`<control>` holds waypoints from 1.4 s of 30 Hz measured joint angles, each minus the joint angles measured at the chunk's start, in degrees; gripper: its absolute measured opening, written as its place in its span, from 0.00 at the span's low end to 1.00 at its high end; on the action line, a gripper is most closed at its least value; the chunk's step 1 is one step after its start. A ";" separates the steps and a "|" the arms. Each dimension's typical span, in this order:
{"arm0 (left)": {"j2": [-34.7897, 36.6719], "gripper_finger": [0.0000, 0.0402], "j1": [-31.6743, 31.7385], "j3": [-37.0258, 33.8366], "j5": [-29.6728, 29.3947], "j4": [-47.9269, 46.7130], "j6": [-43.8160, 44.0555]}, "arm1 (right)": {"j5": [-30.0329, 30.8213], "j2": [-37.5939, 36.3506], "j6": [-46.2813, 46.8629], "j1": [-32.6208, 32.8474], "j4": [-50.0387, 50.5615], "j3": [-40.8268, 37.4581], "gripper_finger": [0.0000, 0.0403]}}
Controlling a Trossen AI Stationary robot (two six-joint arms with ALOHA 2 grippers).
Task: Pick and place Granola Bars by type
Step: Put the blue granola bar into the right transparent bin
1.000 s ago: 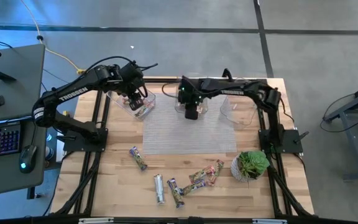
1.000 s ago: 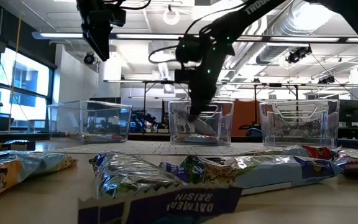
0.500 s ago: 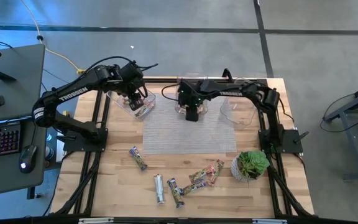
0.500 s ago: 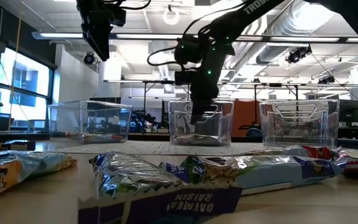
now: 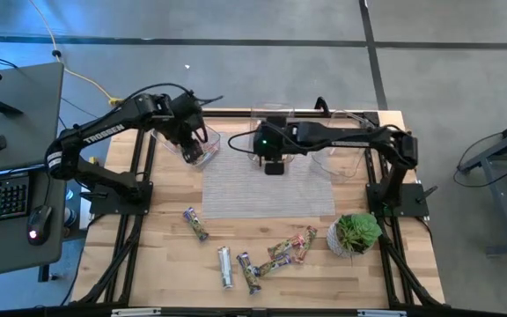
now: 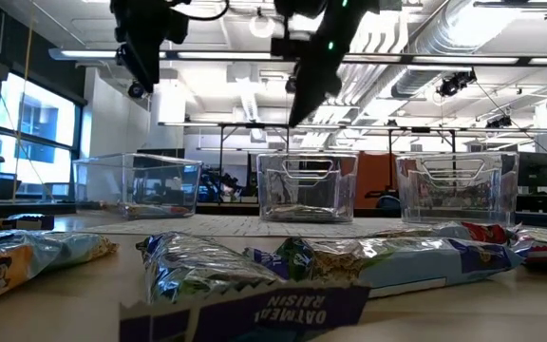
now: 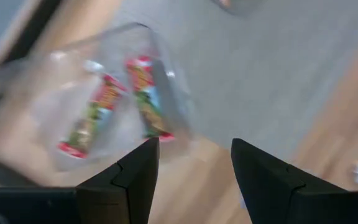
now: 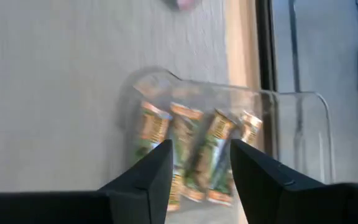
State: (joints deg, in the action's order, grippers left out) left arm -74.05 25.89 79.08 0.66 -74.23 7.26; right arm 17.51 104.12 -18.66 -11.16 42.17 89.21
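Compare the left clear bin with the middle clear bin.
The left bin holds two bars with red wrapper ends; the middle bin holds about four orange-green ones packed side by side. The left hand hovers open over the left bin, the right hand open over the middle. Both are clear plastic.

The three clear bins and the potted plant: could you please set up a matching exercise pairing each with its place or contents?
Things:
1. left bin
2. middle bin
3. right bin
4. potted plant

Descriptions:
A. no bars visible inside
B. two red-and-green bars, below the left gripper
C. beside the right arm's base
D. several orange-green bars, below the right gripper

Pairs: 1-B, 2-D, 3-A, 4-C
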 joint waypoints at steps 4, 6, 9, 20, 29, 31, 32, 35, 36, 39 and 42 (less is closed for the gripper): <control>0.01 0.48 -5.50 -3.04 2.40 -1.65 1.60 | -4.81 -2.89 3.89 2.46 1.59 0.00 0.36; 0.01 0.48 -9.54 -5.54 2.31 -2.30 1.16 | -8.06 -3.93 4.86 3.47 2.44 0.00 0.36; 0.46 0.48 -16.71 -10.49 1.36 -3.46 -1.41 | -10.11 -4.29 6.81 4.95 3.16 0.00 0.36; 3.83 0.48 -37.88 -26.35 5.05 15.45 2.40 | -10.16 -3.64 9.82 9.43 3.40 -0.04 0.36; 3.62 0.48 -44.41 -34.98 5.79 21.93 12.74 | -10.24 -3.64 14.05 11.35 3.37 -0.04 0.36; 3.62 0.48 -44.90 -36.22 5.26 21.48 12.99 | -10.40 -3.64 14.72 11.62 3.41 -0.04 0.36; 3.62 0.48 -45.13 -36.61 5.12 21.36 12.95 | -10.43 -3.64 14.82 11.66 3.42 -0.04 0.36; 3.62 0.48 -45.09 -37.69 3.07 22.56 12.75 | -10.42 -3.64 14.78 11.76 3.42 -0.04 0.36; 3.62 0.48 -45.07 -38.14 1.94 23.91 12.73 | -10.44 -3.64 14.76 11.76 3.40 -0.04 0.36; 3.62 0.48 -45.05 -39.55 0.04 29.36 11.16 | -10.45 -3.64 14.78 11.57 2.81 -0.04 0.36; 3.62 0.48 -45.05 -40.59 -0.29 33.99 3.62 | -10.44 -3.64 14.79 11.48 2.24 -0.04 0.36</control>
State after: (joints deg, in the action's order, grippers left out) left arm -70.43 -19.16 38.49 0.37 -40.24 10.88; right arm 7.07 100.49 -3.87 0.32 44.41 89.17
